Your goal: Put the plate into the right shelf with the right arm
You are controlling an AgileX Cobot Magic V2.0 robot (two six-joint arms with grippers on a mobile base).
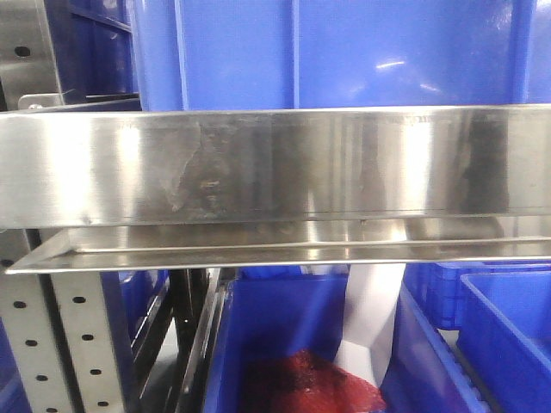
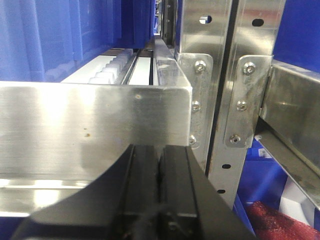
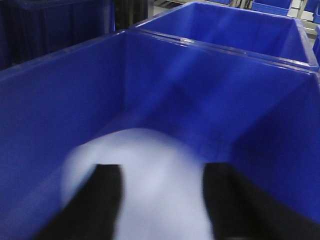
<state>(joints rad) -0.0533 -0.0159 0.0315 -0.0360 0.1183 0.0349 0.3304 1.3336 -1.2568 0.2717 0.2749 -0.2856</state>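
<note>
**Over the blue bin: plate blurred between spread fingers**

Across the front-facing view runs the shiny stainless-steel right shelf [image 1: 275, 163], its long flat board filling the frame, with a perforated upright [image 1: 52, 344] below its left end and large blue plastic bins above and beneath. A crumpled dark red net-like item [image 1: 310, 383] lies in the lower bin [image 1: 284, 327].

Inside the right wrist view, a deep blue plastic bin [image 3: 200, 90] takes up nearly everything, a second one behind its far rim. Low in the frame, near the bin's near wall, sits the round pale bluish-white plate [image 3: 145, 170], smeared by motion blur. The right gripper [image 3: 160, 200] has its two black fingers spread wide, one on each side of the plate; they are not pinching it.

The left gripper [image 2: 159, 190] hangs just before the steel board's front edge, its black fingers pressed together on nothing.

Judged by its look, the plate is rigid, smooth and probably slippery, light enough for one arm, and likely to chip or crack if dropped against hard plastic. The low upturned rim seems the sensible place to grip, one finger above and one below.
</note>
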